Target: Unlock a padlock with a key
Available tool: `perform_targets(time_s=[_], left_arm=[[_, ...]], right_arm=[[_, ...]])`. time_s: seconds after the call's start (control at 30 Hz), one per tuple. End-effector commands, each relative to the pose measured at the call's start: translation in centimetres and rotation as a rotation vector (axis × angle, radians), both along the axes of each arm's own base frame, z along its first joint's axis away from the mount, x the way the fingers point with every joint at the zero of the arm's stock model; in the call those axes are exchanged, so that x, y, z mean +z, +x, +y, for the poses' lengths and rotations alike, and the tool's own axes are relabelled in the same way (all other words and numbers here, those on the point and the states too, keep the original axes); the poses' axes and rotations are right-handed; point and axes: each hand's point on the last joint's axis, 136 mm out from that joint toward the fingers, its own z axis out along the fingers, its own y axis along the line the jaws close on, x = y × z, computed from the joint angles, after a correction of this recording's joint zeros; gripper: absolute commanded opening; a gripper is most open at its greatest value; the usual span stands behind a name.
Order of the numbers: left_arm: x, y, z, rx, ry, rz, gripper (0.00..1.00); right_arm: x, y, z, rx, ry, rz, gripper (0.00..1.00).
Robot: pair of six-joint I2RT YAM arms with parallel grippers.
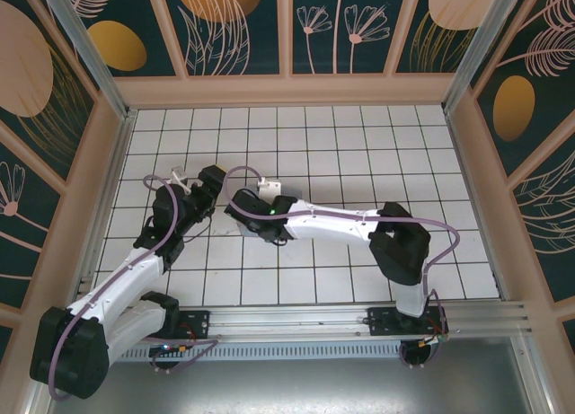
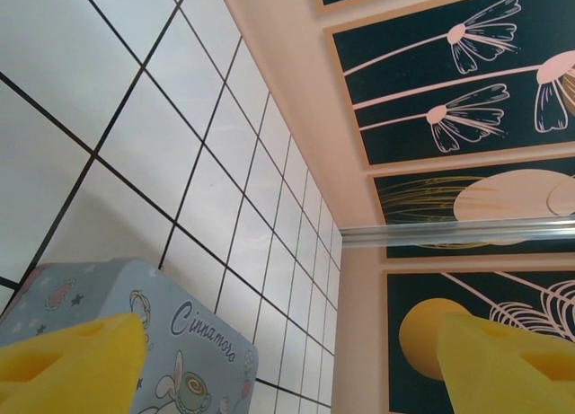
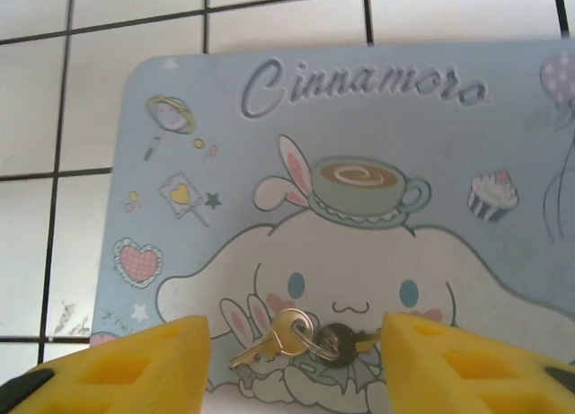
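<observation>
Tiled table [image 3: 135,46]; key [image 3: 265,345] lies on tin box [image 3: 359,118] between spread jaws of right gripper [image 3: 295,360]

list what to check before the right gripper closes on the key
1. key lying flat on the tin box lid: ok
2. key between the fingertips of the right gripper: ok
3. right gripper open, nothing held: ok
4. left gripper open, nothing between its fingertips: ok
5. padlock located: cannot tell
6. key free of attachments: not ok, ring and dark piece attached
</observation>
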Motion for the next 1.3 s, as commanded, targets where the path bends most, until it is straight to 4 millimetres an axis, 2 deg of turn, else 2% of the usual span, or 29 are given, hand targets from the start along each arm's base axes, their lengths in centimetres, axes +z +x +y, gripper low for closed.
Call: perform_targets(time_s=[0.0, 0.07, 0.17, 0.43, 0.6, 1.0, 1.27], left_arm=[[0.8, 0.1, -0.4, -0.027, -0.016, -0.029, 0.85], [0.9, 0.1, -0.6, -0.043, -0.013, -0.031, 0.85], [1.0, 0.0, -0.9, -0.061, -0.015, -0.034, 0.85], [1.4, -0.1, -1.3, -0.085, -0.015, -0.042, 0.86], [1.6, -0.1, -1.3, -0.09, 0.0, -0.042, 0.86], [1.5, 0.1, -1.4, -0.089, 0.001, -0.038, 0.87], [1.4, 0.2, -1.4, -0.088, 0.001, -0.035, 0.87]], right_arm=[[4.0, 0.2, 0.5, 0.213, -0.038, -0.11, 0.53], [4.5, -0.3, 0.9, 0.357, -0.043, -0.116, 0.53], [4.4, -1.0, 0.6, 0.513, -0.055, -0.097, 0.51], [2.8, -0.3, -1.7, 0.656, -0.071, -0.087, 0.45], [1.4, 0.0, -1.8, 0.692, -0.06, -0.087, 0.44], [-0.9, 0.5, -0.5, 0.73, -0.072, -0.065, 0.43], [-2.1, -0.1, -0.1, 0.754, -0.064, -0.032, 0.39]])
